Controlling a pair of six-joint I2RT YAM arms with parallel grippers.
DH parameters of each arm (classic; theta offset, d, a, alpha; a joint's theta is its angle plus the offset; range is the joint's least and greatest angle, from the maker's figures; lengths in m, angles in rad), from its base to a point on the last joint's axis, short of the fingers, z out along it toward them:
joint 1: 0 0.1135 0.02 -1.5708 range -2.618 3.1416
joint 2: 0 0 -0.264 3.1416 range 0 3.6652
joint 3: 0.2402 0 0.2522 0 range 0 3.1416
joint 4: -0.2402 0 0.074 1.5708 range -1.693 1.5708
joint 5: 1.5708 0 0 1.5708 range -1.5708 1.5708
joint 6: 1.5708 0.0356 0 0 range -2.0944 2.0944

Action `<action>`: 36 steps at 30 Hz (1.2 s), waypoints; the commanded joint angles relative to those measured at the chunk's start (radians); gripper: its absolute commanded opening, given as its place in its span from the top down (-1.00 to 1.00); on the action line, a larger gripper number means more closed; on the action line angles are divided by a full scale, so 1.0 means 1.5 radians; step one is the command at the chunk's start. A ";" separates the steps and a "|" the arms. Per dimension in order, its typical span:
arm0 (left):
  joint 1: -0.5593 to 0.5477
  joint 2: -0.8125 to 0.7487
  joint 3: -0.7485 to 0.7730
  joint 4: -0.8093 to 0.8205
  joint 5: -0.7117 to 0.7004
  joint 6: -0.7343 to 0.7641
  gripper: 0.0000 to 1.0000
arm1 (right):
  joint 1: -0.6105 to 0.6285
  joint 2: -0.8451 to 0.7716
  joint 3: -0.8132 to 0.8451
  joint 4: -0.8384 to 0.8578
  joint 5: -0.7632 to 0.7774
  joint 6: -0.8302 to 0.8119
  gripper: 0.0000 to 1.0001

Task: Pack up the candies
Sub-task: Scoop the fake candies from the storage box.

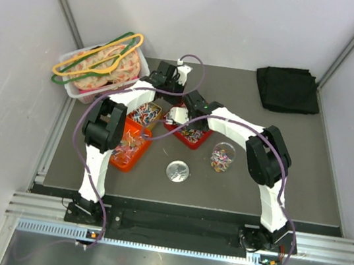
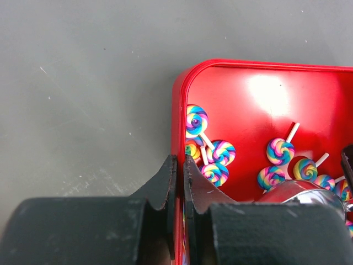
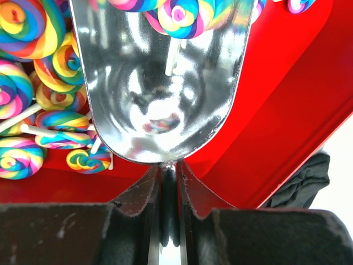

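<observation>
Candies (image 3: 60, 120), tiny swirl lollipops, look light, hard and loose, likely to skitter if nudged. They seem too small to pinch one by one, so the better hold is from under the heap with a scoop. Right gripper (image 3: 169, 172) pinches the handle of a shiny metal scoop (image 3: 160, 99), whose bowl lies in the pile with a couple of sweets at its lip. Left gripper (image 2: 179, 165) is closed on the wall of the red tray (image 2: 265, 94) holding them. They show rainbow spirals of blue, pink and yellow on thin white sticks. Beyond the tray, a clear jar (image 1: 222, 158) holds a few more.
</observation>
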 commanded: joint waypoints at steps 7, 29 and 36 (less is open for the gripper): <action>-0.006 -0.046 0.020 0.023 0.039 -0.017 1.00 | -0.009 -0.031 0.056 0.063 0.008 -0.043 1.00; -0.006 -0.046 0.016 0.026 0.042 -0.021 1.00 | -0.054 -0.112 0.041 -0.030 -0.117 -0.119 1.00; -0.005 -0.047 0.010 0.025 0.030 -0.015 1.00 | -0.100 -0.192 -0.030 -0.048 -0.162 -0.111 1.00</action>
